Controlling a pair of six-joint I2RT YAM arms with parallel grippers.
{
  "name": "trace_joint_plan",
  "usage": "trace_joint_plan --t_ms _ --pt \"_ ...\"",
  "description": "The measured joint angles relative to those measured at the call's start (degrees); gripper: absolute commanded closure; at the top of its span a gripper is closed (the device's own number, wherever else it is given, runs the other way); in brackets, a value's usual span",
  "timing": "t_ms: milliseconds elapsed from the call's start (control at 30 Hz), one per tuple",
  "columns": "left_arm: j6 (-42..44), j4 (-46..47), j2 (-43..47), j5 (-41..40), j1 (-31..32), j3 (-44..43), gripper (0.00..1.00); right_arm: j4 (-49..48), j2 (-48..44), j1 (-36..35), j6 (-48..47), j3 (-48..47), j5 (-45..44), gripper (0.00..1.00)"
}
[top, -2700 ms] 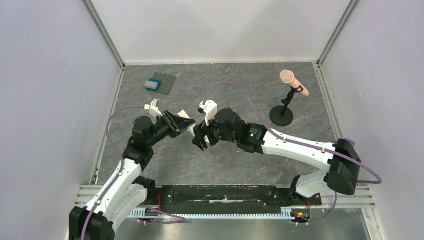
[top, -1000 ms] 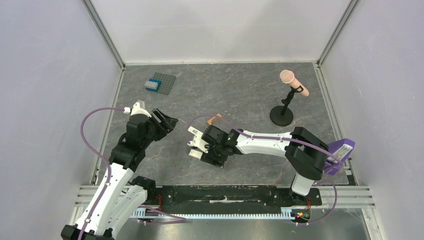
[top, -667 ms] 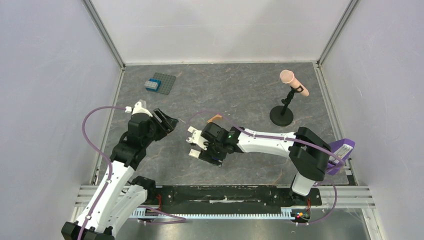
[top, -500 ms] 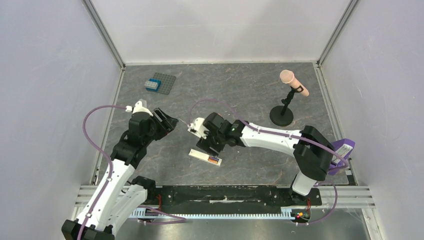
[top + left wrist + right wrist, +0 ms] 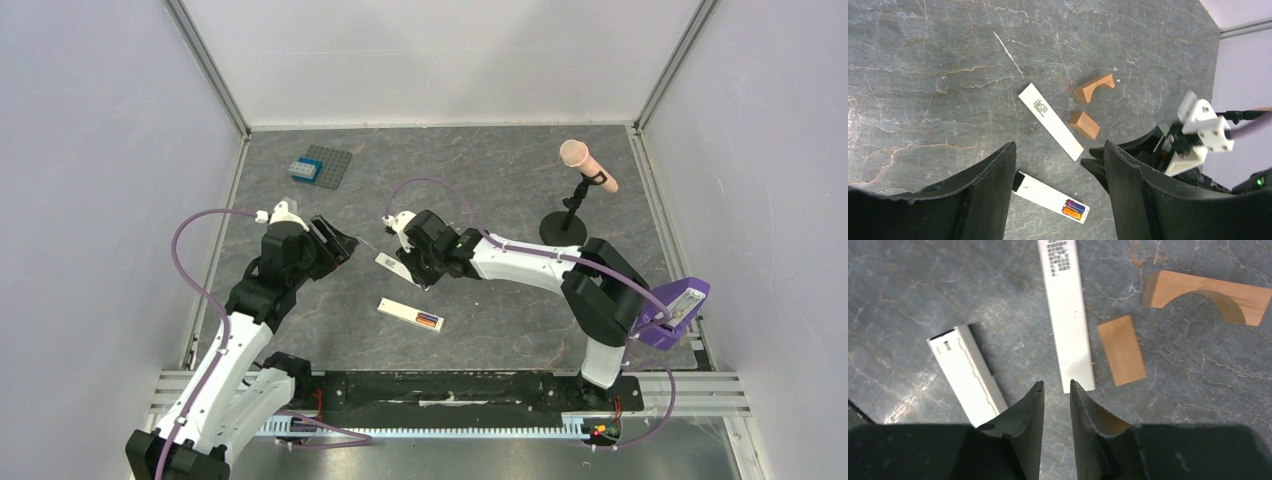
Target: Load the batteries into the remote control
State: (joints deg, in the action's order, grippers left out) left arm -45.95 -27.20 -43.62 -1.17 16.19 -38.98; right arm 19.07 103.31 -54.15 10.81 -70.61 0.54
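The cream-white remote control (image 5: 405, 312) lies flat on the table, free of both grippers. The orange-red and dark blue batteries (image 5: 430, 321) sit side by side in the recess at its right end, and show clearly in the left wrist view (image 5: 1074, 209). My right gripper (image 5: 408, 268) hovers just behind the remote control (image 5: 969, 374), empty, with its jaws a narrow gap apart, over the near end of a flat white cover strip (image 5: 1067, 315). My left gripper (image 5: 342, 246) is wide open and empty, above and left of the remote control (image 5: 1045, 193).
Two orange-brown wooden blocks, an arch (image 5: 1093, 87) and a small slab (image 5: 1084, 124), lie beside the cover strip (image 5: 1050, 121). A grey studded plate with a blue brick (image 5: 320, 166) is at the back left. A microphone on a black stand (image 5: 575, 195) is at the back right.
My right gripper brought the remote control down onto the table, let go of it and moved back toward the cover strip. My left gripper drew back to the left and has held still since.
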Motion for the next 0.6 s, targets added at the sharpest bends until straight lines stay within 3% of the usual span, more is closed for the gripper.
trace_joint_plan --t_ms 167,600 --pt "0.0 0.9 -0.3 0.3 -0.1 1.0 0.30 -0.4 2.8 1.9 2.5 -1.6 -1.8 0.79" --pt "0.0 3.3 -2.8 3.0 -0.1 1.9 0.31 -2.6 5.9 6.5 4.6 -3.0 -3.3 0.77"
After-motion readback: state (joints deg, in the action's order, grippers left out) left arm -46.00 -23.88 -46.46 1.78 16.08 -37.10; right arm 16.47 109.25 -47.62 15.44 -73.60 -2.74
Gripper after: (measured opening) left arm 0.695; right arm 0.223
